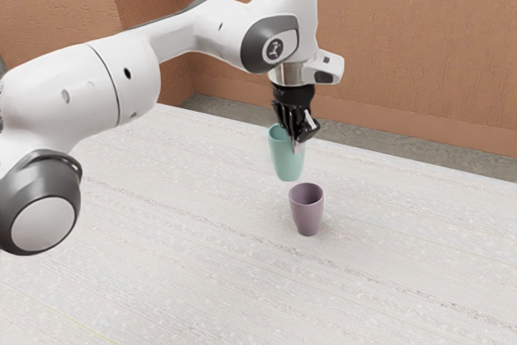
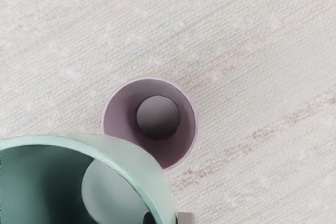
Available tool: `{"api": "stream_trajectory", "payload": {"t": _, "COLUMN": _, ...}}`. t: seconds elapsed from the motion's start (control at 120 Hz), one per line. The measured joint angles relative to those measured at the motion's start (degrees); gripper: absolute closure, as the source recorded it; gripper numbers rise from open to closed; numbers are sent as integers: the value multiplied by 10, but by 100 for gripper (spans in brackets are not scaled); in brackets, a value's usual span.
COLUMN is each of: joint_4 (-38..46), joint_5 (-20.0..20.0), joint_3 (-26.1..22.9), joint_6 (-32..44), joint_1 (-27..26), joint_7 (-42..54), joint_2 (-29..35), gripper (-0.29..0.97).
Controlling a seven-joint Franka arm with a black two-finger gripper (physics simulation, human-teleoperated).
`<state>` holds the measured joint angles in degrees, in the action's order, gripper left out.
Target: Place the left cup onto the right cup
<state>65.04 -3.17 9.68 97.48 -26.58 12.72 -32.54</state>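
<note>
A robot arm [image 1: 145, 54] holds a teal cup [image 1: 286, 159] in the air just above a purple cup [image 1: 306, 208] standing upright on the desk [image 1: 161, 264]. It seems slightly off-centre, so centring over the purple rim before lowering would be wise. The gripper [image 1: 296, 125] is clamped narrowly on the teal cup's rim

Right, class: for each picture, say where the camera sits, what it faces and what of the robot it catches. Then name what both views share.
Exterior view: beside the arm, facing across the table; shows the arm and the gripper holding the green cup above, slightly off, the purple cup.
Wrist view: on the hand, facing straight down into both cups; a small grey piece by the green cup may be a gripper finger.
Shared: both cups and the table.
</note>
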Motion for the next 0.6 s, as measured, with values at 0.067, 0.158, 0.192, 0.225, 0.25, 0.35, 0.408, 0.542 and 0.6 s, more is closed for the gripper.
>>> {"api": "stream_trajectory", "payload": {"t": 0.067, "joint_4": -6, "joint_5": 0, "joint_3": -1, "joint_6": 0, "joint_1": 0, "joint_7": 0, "joint_2": -6, "gripper": 79}}
{"api": "stream_trajectory", "payload": {"t": 0.158, "joint_4": -15, "joint_5": 0, "joint_3": -4, "joint_6": 0, "joint_1": -1, "joint_7": 0, "joint_2": -15, "gripper": 79}}
{"api": "stream_trajectory", "payload": {"t": 0.192, "joint_4": -18, "joint_5": 0, "joint_3": -5, "joint_6": 0, "joint_1": -1, "joint_7": 0, "joint_2": -18, "gripper": 79}}
{"api": "stream_trajectory", "payload": {"t": 0.225, "joint_4": -21, "joint_5": 0, "joint_3": -6, "joint_6": 0, "joint_1": -1, "joint_7": 0, "joint_2": -21, "gripper": 79}}
{"api": "stream_trajectory", "payload": {"t": 0.25, "joint_4": -23, "joint_5": 0, "joint_3": -6, "joint_6": 0, "joint_1": -1, "joint_7": 0, "joint_2": -24, "gripper": 79}}
{"api": "stream_trajectory", "payload": {"t": 0.35, "joint_4": -30, "joint_5": 0, "joint_3": -10, "joint_6": 0, "joint_1": -1, "joint_7": 0, "joint_2": -31, "gripper": 79}}
{"api": "stream_trajectory", "payload": {"t": 0.408, "joint_4": -32, "joint_5": 0, "joint_3": -11, "joint_6": 0, "joint_1": -1, "joint_7": 0, "joint_2": -33, "gripper": 79}}
{"api": "stream_trajectory", "payload": {"t": 0.542, "joint_4": -43, "joint_5": 0, "joint_3": -12, "joint_6": 0, "joint_1": -1, "joint_7": 0, "joint_2": -44, "gripper": 79}}
{"api": "stream_trajectory", "payload": {"t": 0.6, "joint_4": -45, "joint_5": 0, "joint_3": -12, "joint_6": 0, "joint_1": 0, "joint_7": 0, "joint_2": -48, "gripper": 79}}
